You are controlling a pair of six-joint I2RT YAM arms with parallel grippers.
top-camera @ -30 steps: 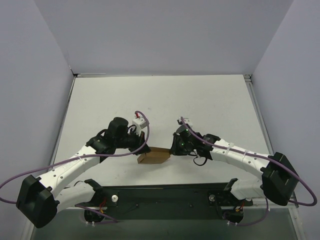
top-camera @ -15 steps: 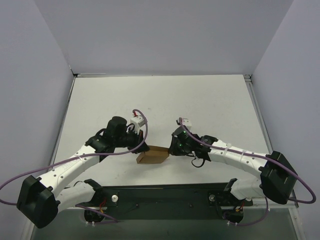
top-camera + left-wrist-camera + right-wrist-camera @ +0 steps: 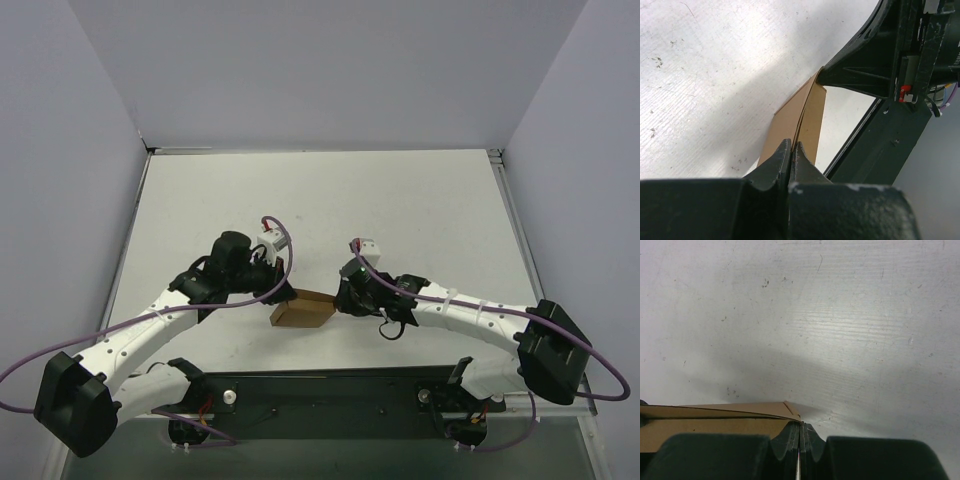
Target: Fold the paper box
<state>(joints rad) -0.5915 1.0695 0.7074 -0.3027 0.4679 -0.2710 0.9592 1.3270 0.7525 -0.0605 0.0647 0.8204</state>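
Left gripper (image 3: 791, 147): clenched on the thin edge of the paper box (image 3: 800, 120), at the end facing the desk's left side. Right gripper (image 3: 800, 432): clenched on the box's corner at the end facing the desk's right side. The box is a partly opened brown cardboard piece held between the two, over the desk (image 3: 400, 200) near its front edge and about mid-width. Whether its lower edge rests on the desk cannot be told.

Risk assessment: both holds are narrow pinches at the extremities. Pulling the arms apart could tear the cardboard or slip a corner free. Pushing them together could buckle it off its creases. Layers pinched together may resist opening.
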